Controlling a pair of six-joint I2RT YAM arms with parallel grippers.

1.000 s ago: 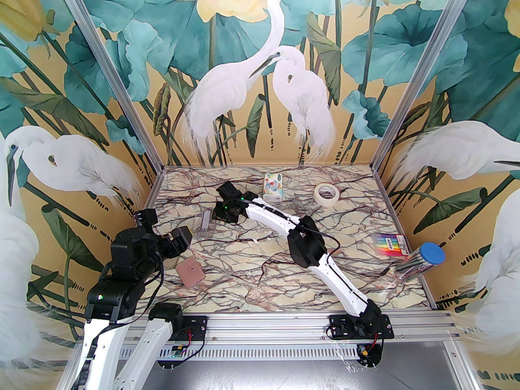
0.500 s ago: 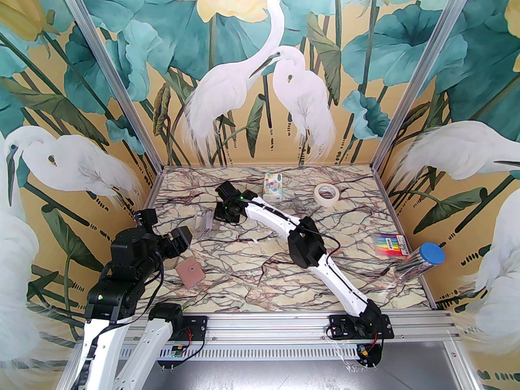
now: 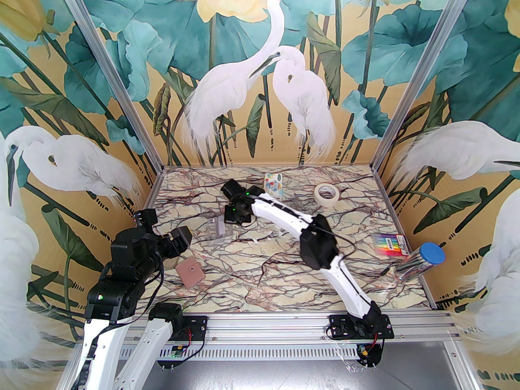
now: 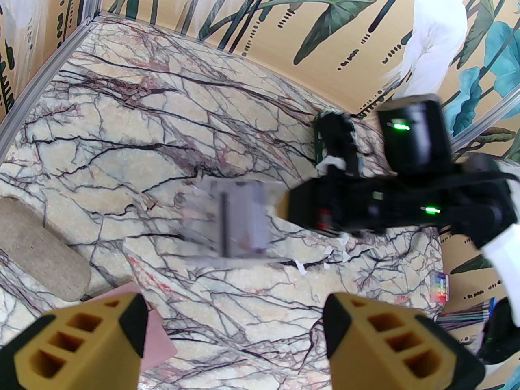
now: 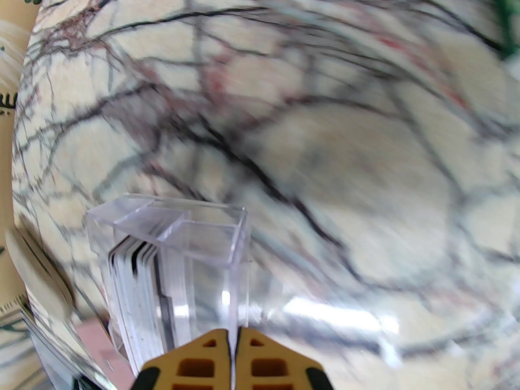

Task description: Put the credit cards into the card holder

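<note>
Two views tell different parts. The right wrist camera shows the credit cards (image 5: 136, 295) standing on edge in a tight stack, pale with dark lines, inside a clear plastic box (image 5: 195, 250). From above, that box is a pale tilted shape whose contents are too small to read, and in the left wrist view it is a blur.

The right gripper (image 5: 232, 339) is pinched tight on one thin wall of the box. The cards sit just left of its fingertips, not between them. Whether the box is off the surface I cannot tell.

The left gripper (image 4: 235, 323) stands wide apart with nothing in it. The card holder (image 3: 190, 274) lies closed and flat just beside it, well apart from the box.

The table (image 3: 260, 282) is cream marble with dark veins. A mural (image 3: 260, 75) of egrets and lotus leaves covers the walls. A tissue pack (image 3: 273, 183) and a roll of tape (image 3: 327, 194) sit far back. A pack of coloured pens (image 3: 390, 245) and a blue-capped tube (image 3: 422, 260) lie at the right.
</note>
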